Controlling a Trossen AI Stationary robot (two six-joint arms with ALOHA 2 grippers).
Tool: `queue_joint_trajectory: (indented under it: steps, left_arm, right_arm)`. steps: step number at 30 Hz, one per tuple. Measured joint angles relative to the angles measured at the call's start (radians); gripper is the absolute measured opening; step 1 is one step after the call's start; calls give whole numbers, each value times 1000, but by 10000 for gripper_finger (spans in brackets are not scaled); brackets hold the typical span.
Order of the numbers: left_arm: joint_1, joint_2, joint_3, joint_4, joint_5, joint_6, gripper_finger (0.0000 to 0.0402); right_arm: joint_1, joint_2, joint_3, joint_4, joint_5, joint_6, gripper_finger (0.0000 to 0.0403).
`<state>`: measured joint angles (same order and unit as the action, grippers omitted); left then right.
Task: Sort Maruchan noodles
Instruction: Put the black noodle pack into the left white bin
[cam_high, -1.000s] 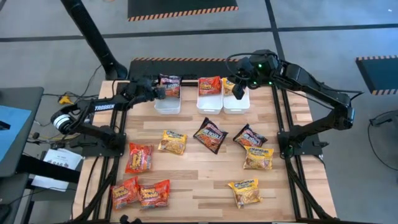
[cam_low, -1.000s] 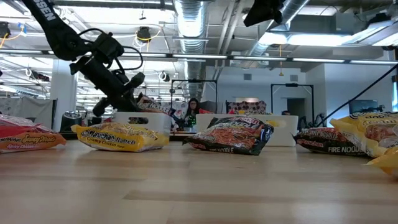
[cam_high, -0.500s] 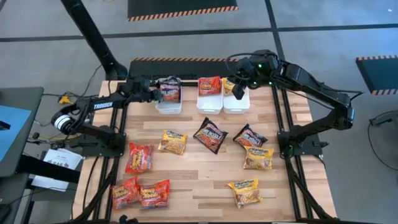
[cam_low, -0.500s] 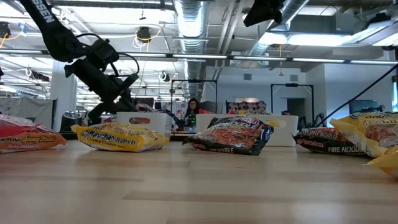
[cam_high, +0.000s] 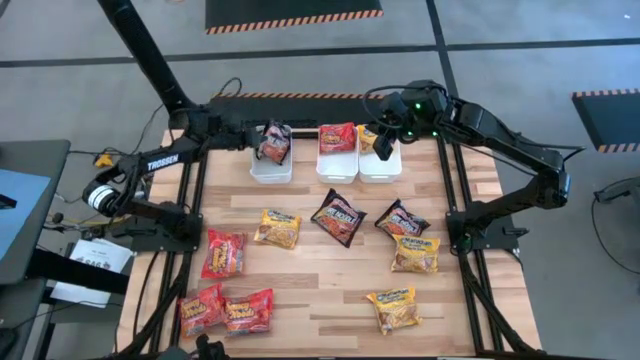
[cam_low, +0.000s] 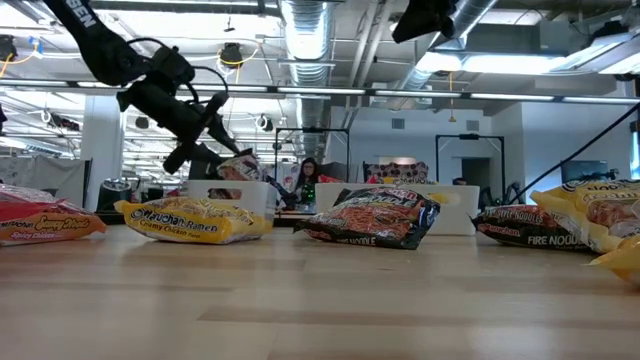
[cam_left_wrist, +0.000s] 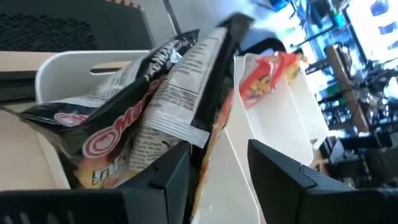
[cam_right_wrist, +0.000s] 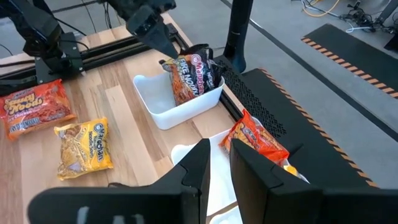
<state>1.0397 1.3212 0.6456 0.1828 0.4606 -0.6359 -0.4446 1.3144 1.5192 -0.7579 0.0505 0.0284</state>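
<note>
A dark noodle packet (cam_high: 273, 143) stands on edge in the left white bin (cam_high: 268, 172), leaning on its far wall; it also shows in the left wrist view (cam_left_wrist: 155, 118). My left gripper (cam_high: 248, 136) is open just left of this bin, its fingertips on either side of the packet's near edge (cam_left_wrist: 217, 155), not touching it as far as I can see. My right gripper (cam_high: 384, 148) hovers open and empty over the right bin (cam_high: 380, 168), which holds a yellow packet (cam_high: 368, 134). The middle bin (cam_high: 337, 165) holds a red packet (cam_high: 337, 136).
Loose packets lie on the wooden table: yellow (cam_high: 278, 228), dark (cam_high: 338, 217), dark (cam_high: 402, 219), yellow (cam_high: 415, 254), yellow (cam_high: 395, 308), and red ones (cam_high: 224, 252), (cam_high: 201, 308), (cam_high: 247, 310). The arm frames run along the table's left and right edges.
My left gripper has lowered the dark packet into the left bin, let it go, and drawn back up. The packet stays standing on edge in the bin.
</note>
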Motion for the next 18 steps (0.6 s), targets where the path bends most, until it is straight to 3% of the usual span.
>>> queue_joint_trajectory:
  steps: [8, 18]
  left_arm:
    - [-7, 0, 2, -224, -29, 100, 146]
    - [7, 0, 2, -238, 7, 96, 146]
  right_arm:
    - [0, 0, 0, -40, 0, 0, 88]
    - [0, 0, 0, -39, 0, -3, 88]
